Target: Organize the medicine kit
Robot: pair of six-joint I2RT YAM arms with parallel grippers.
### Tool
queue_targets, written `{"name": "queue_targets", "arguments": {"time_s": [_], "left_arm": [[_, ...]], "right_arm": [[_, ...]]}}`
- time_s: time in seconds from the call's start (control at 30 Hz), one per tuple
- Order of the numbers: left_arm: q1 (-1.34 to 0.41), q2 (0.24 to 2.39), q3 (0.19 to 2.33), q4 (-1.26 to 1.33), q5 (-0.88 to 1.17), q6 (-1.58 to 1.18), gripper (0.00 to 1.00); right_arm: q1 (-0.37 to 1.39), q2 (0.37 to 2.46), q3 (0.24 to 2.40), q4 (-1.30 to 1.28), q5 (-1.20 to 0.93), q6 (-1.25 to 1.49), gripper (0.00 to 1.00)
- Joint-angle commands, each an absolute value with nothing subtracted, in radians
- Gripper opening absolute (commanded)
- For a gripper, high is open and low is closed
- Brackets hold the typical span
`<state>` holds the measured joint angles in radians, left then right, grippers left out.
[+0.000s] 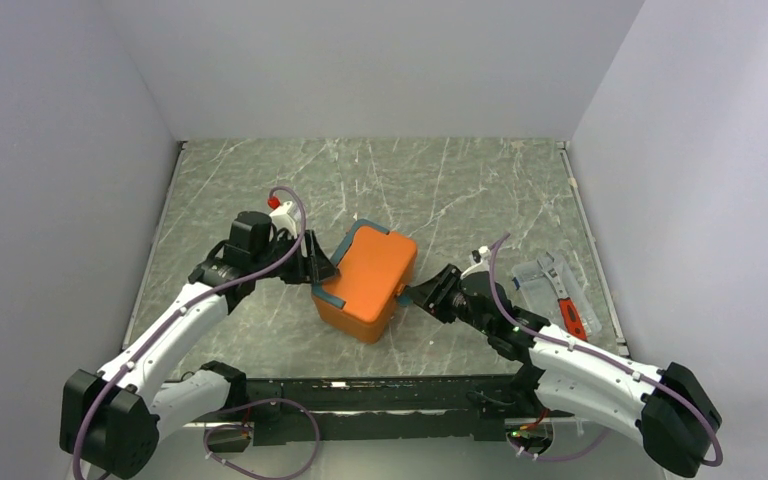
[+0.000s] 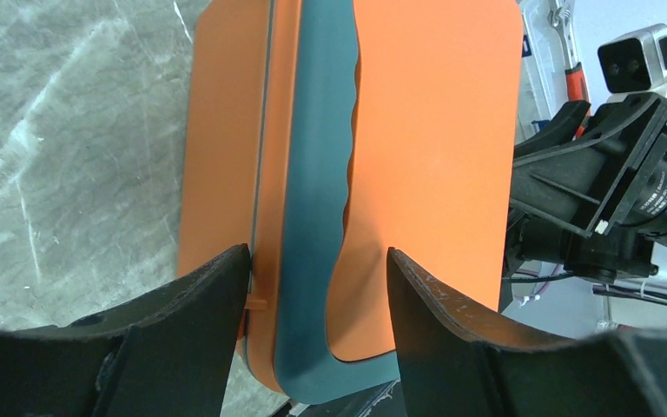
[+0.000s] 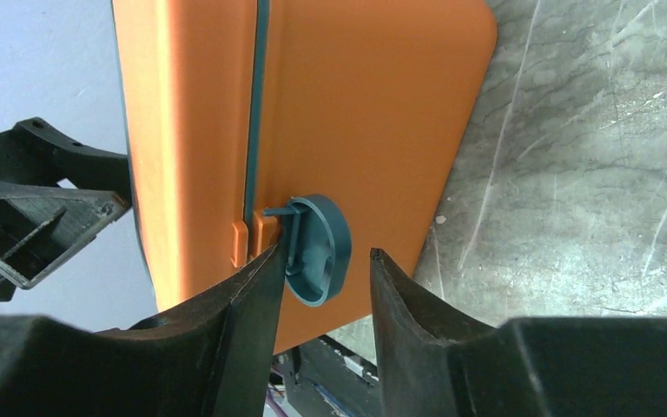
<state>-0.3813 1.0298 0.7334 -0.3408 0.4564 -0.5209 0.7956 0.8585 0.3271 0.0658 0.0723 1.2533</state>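
Note:
The medicine kit (image 1: 365, 278), an orange box with its lid down, lies at an angle in the middle of the table. My left gripper (image 1: 312, 268) stands at its left end. In the left wrist view its open jaws straddle the teal handle (image 2: 313, 217) and the lid's edge, and the left finger (image 2: 217, 304) rests by the seam. My right gripper (image 1: 416, 296) is at the opposite side, open around the round teal latch (image 3: 317, 248). The left finger (image 3: 256, 287) touches the latch; the right finger stands clear of it.
A clear tray (image 1: 552, 285) holding a red-handled tool (image 1: 570, 315) lies at the right edge of the marble table. Grey walls enclose the table on three sides. Both arms' bases sit on the black rail at the near edge.

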Motion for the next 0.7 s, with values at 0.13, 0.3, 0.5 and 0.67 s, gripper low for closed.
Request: {"name": "queue_targets", "arguments": {"time_s": [0.13,0.3,0.5,0.67], "left_arm": [[-0.4,0.983,0.711,-0.331,0.523,-0.559,0.64],[-0.402,0.973,0.721,-0.346,0.512,-0.552,0.64],[-0.402,0.979,0.722,-0.35,0.5,-0.542,0.64],[-0.403,0.987,0.725,-0.34,0.504,-0.536,0.64]], "right_arm": [[0.8,0.861,0.31,0.146,0.073,1.283,0.37],[0.8,0.834,0.31,0.122,0.085,1.285,0.26],[0.799,0.799,0.316,0.076,0.103,1.278,0.19],[0.8,0.788,0.327,0.058,0.107,1.26,0.1]]}}
